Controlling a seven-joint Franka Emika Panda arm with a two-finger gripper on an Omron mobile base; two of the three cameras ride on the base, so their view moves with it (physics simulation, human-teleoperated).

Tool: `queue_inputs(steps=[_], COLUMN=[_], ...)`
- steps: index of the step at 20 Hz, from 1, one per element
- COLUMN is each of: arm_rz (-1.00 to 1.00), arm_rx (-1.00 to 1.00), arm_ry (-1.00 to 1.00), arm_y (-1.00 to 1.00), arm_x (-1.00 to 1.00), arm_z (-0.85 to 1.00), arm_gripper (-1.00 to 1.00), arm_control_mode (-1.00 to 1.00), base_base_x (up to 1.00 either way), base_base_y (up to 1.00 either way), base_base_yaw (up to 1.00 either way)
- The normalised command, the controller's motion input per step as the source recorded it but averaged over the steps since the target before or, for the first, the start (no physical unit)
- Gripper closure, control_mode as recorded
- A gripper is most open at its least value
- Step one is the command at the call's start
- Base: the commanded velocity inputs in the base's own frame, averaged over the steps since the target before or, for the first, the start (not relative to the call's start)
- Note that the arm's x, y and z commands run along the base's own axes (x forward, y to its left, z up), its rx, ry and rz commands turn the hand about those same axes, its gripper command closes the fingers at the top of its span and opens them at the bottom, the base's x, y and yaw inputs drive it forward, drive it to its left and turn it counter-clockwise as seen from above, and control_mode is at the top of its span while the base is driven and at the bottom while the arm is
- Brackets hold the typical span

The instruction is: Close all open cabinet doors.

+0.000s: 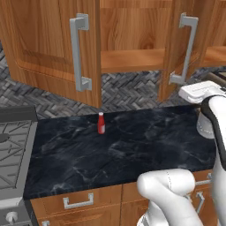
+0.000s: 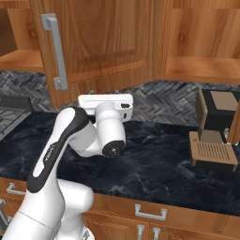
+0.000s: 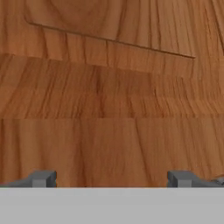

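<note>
Warm brown wood made up the cabinet doors, and two of them stood swung out over the black marble counter (image 1: 132, 145) in the left base view: the left door (image 1: 48, 48) hung open at about eleven o'clock in that picture, with its grey bar handle (image 1: 78, 53) upright along its free edge, and the right door (image 1: 178, 48) stood open at about one o'clock with its handle (image 1: 185, 48) likewise upright. Between them the bare cabinet shelf (image 1: 132, 59) lay exposed. In the right base view the right door filled the upper left, and the arm's white hand (image 2: 105, 105) sat just below its lower edge, close against the wood. In the hand view the gripper (image 3: 111, 179) had its two dark fingertips (image 3: 41, 178) set wide apart with nothing between them, facing wood grain and the line of a recessed panel close ahead; whether they touched the door could not be told. A small red bottle (image 1: 101, 123) stood upright on the counter at roughly nine o'clock from the arm, well apart from it. A stove (image 1: 13, 145) sat at the counter's left end, and a brown coffee machine (image 2: 213, 136) stood at three o'clock in the right base view.
</note>
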Motion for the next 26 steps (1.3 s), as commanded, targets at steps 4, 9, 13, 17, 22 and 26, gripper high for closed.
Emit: queue_inputs(steps=[4,9,13,17,22,26], arm_rz=[-0.31,-0.27,-0.26,-0.2,-0.06,0.0], arm_rx=[0.0,-0.01,0.0,0.0,0.0,0.0], arm_ry=[-0.04,0.0,0.0,0.0,0.01,0.01], arm_y=[0.26,0.32,0.31,0.22,0.12,0.03], arm_x=[0.23,0.01,0.1,0.22,0.17,0.07], arm_z=[0.0,0.0,0.02,0.18,0.29,0.28], arm_gripper=[-1.0,-1.0,-1.0,-1.0,-1.0,-1.0], arm_control_mode=[-1.0,-1.0,-1.0,-1.0,-1.0,-1.0], base_base_x=[0.0,0.0,0.0,0.0,0.0,0.0], base_base_y=[0.0,0.0,0.0,0.0,0.0,0.0], base_base_yaw=[0.0,0.0,0.0,0.0,0.0,0.0])
